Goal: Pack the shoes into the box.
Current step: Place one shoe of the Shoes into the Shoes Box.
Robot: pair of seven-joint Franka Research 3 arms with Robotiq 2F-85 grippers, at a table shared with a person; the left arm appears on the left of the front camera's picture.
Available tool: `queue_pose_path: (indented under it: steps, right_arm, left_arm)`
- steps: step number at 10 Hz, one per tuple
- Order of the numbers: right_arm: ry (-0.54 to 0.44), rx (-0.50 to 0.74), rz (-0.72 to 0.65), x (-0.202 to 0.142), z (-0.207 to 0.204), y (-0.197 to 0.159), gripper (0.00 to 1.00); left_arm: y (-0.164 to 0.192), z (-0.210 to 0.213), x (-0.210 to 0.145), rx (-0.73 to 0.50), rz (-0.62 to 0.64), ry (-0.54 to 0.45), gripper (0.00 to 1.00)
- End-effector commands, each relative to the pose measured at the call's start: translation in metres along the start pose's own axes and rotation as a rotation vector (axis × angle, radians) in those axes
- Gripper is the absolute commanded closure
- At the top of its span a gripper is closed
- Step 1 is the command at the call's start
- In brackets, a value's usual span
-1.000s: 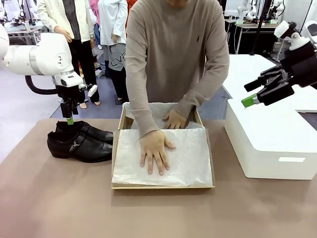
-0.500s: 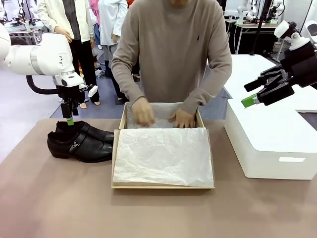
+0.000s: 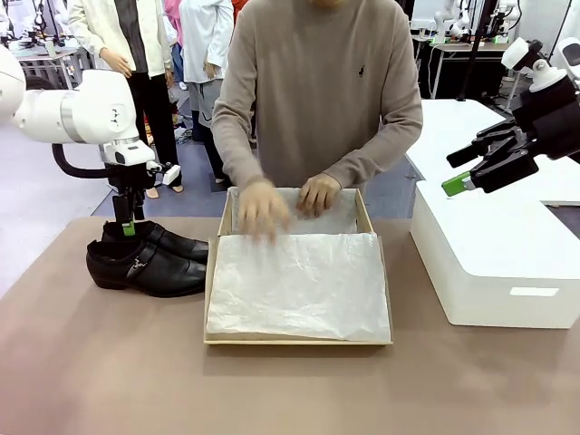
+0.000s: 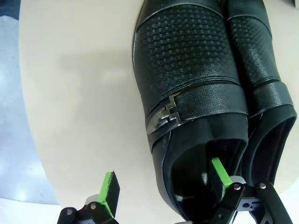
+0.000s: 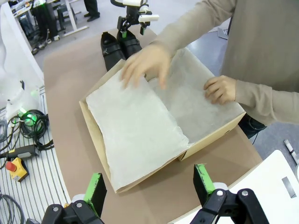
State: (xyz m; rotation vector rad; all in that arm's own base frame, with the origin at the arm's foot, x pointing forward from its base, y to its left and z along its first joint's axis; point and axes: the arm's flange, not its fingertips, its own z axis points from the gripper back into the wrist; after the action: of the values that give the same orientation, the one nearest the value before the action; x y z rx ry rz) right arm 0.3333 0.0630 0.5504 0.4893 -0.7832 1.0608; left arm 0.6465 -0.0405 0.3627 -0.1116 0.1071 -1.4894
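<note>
Logging left gripper [image 3: 128,227] [image 4: 164,179] as released, jaws spread wide, grasping nothing. Seeing it pointing down at the heel end of the shoes [image 3: 149,258] [image 4: 191,93] [image 5: 119,46]. Noting one green pad dipping into a shoe's opening and the other hanging outside that shoe's wall over bare table; not telling whether either pad is touching leather. Finding the shoes lying side by side, touching, near the left edge of the table [image 3: 109,362], toes pointing toward the box [image 3: 299,341] [image 5: 210,137], strap and buckle showing on the side.

Logging right gripper [image 3: 458,170] [image 5: 150,183] as released too, jaws wide apart, empty. Seeing it hanging in the air above the white box [image 3: 498,263] at the table's right edge, aiming toward the tan box.

Finding the box sitting open at the table's middle, just beside the shoes' toes, flap lid lying toward the near edge. Seeing white tissue paper [image 3: 299,285] [image 5: 135,130] covering the inside and the flap. Noting the person at the far edge working over the paper with both hands: one hand [image 3: 263,207] [image 5: 145,63] blurred above the fold, the other hand [image 3: 317,193] [image 5: 220,88] resting on the paper in the far part of the box. Marking shoes as not yet in the box.
</note>
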Motion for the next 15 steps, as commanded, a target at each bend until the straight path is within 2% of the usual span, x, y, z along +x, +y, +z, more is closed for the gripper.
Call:
queue_pose_path:
  steps: [1,7,12,13,15]
  right_arm:
    - [-0.030,0.016,0.024,0.0012,-0.0005,-0.0040,0.00]
    - [-0.030,0.016,0.024,0.0012,-0.0005,-0.0040,0.00]
    - [-0.030,0.016,0.024,0.0012,-0.0005,-0.0040,0.00]
    - [-0.030,0.016,0.024,0.0012,-0.0005,-0.0040,0.00]
    - [-0.030,0.016,0.024,0.0012,-0.0005,-0.0040,0.00]
  left_arm:
    - [0.0061,-0.0012,-0.0019,-0.022,-0.014,-0.005,0.00]
    - [0.0075,-0.0098,-0.0010,-0.057,-0.023,-0.019,0.00]
    - [0.0061,-0.0099,-0.0026,-0.061,-0.012,-0.026,0.93]
    - [0.0059,-0.0104,-0.0025,-0.062,-0.013,-0.024,1.00]
    - [0.0057,-0.0111,-0.0026,-0.062,-0.013,-0.019,1.00]
